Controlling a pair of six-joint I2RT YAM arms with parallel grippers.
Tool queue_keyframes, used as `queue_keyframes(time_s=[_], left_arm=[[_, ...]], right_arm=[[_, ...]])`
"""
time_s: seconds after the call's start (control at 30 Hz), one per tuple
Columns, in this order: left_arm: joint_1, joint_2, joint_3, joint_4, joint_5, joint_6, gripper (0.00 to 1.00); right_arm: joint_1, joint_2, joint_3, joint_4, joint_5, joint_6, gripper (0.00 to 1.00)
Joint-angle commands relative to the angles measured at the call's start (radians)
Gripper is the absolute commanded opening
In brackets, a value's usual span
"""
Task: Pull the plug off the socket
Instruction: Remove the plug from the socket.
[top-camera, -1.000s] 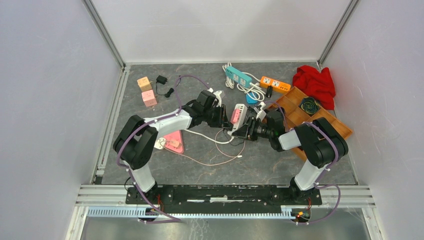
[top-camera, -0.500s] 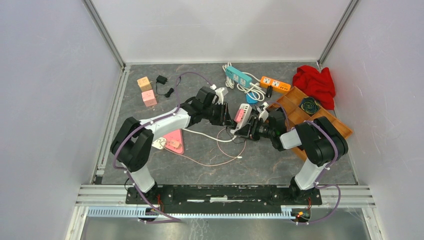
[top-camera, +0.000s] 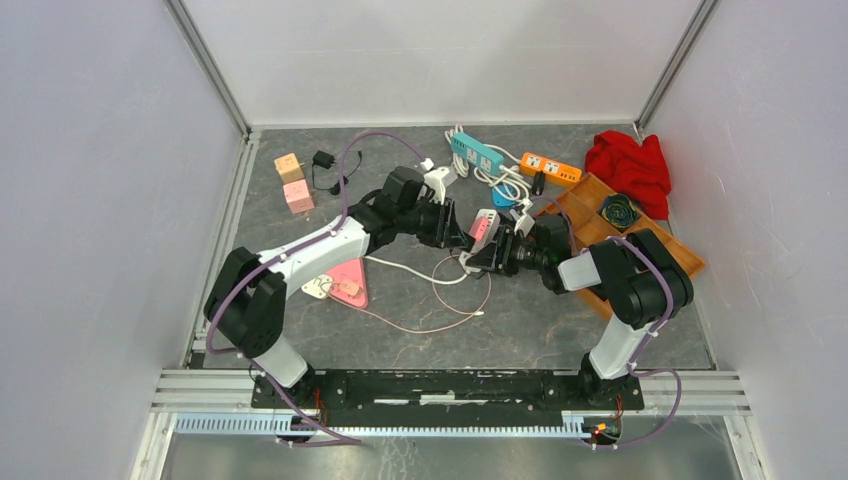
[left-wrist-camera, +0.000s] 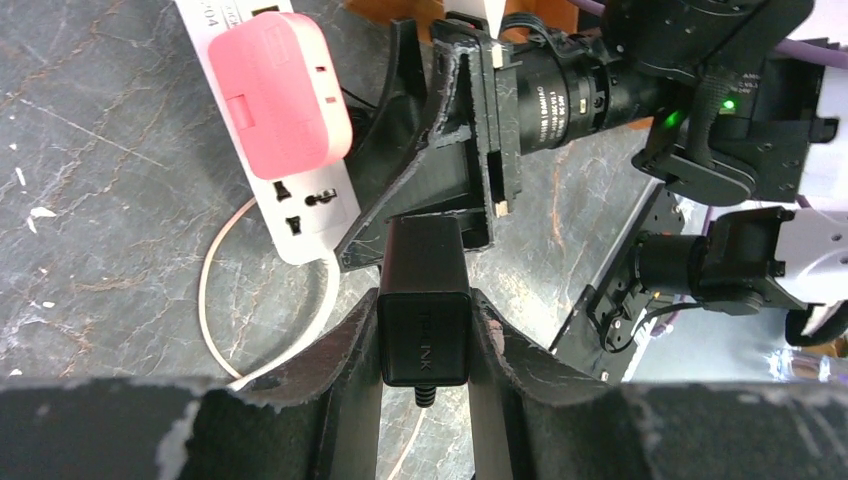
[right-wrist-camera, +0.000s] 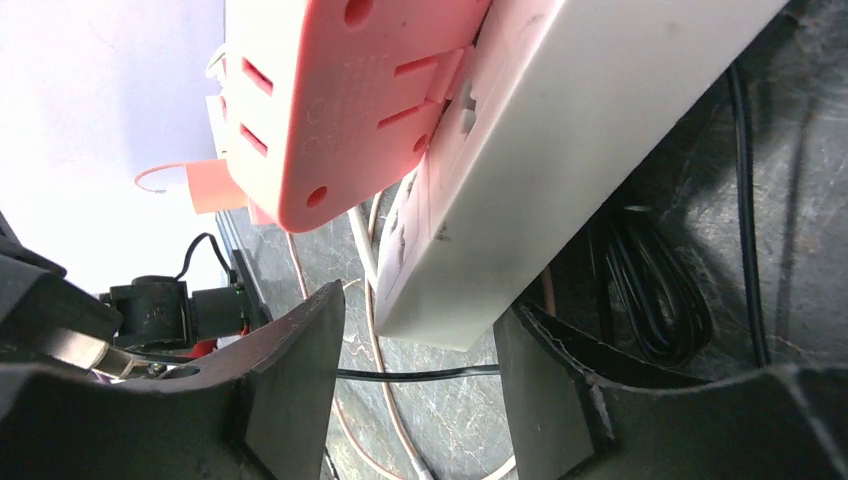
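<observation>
My left gripper (left-wrist-camera: 424, 305) is shut on the black plug (left-wrist-camera: 423, 258), with a finger pressed on each of its sides and its cable leaving at the rear. The plug is out of the white socket strip (left-wrist-camera: 300, 212) and hangs just left of it. A pink adapter (left-wrist-camera: 280, 90) is still plugged into that strip. My right gripper (right-wrist-camera: 420, 312) stands open around the strip's end (right-wrist-camera: 560, 120), with a clear gap at its left finger. In the top view both grippers meet at mid-table: the left gripper (top-camera: 455, 228) and the right gripper (top-camera: 492, 250), with the strip (top-camera: 483, 226) tilted between them.
A teal power strip (top-camera: 476, 152) and an orange one (top-camera: 550, 167) lie at the back, beside a red cloth (top-camera: 630, 165). A wooden tray (top-camera: 600, 225) sits under the right arm. A pink triangle (top-camera: 348, 283), two blocks (top-camera: 294, 182) and loose cables (top-camera: 440, 300) lie left and front.
My right gripper's jaws have spread apart from the white strip. My left arm has moved up with the black plug still in its grip.
</observation>
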Motion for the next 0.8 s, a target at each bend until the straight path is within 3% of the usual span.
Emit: queue_keyframes(time_s=[0.0,0.4,0.77], left_arm=[[0.005,-0.045,0.044,0.026,0.123,0.084,0.02],[0.121,-0.205,-0.014,0.219,0.366,0.06,0.02],[0.174,-0.332,-0.068,0.365,0.485,0.054,0.02]], right_arm=[[-0.004,-0.018,0.033,-0.003,-0.028,-0.055,0.64],[-0.008,-0.023,0.052,0.042,-0.096,-0.062,0.7],[-0.011,-0.038,0.059,0.071,-0.134,-0.073,0.73]])
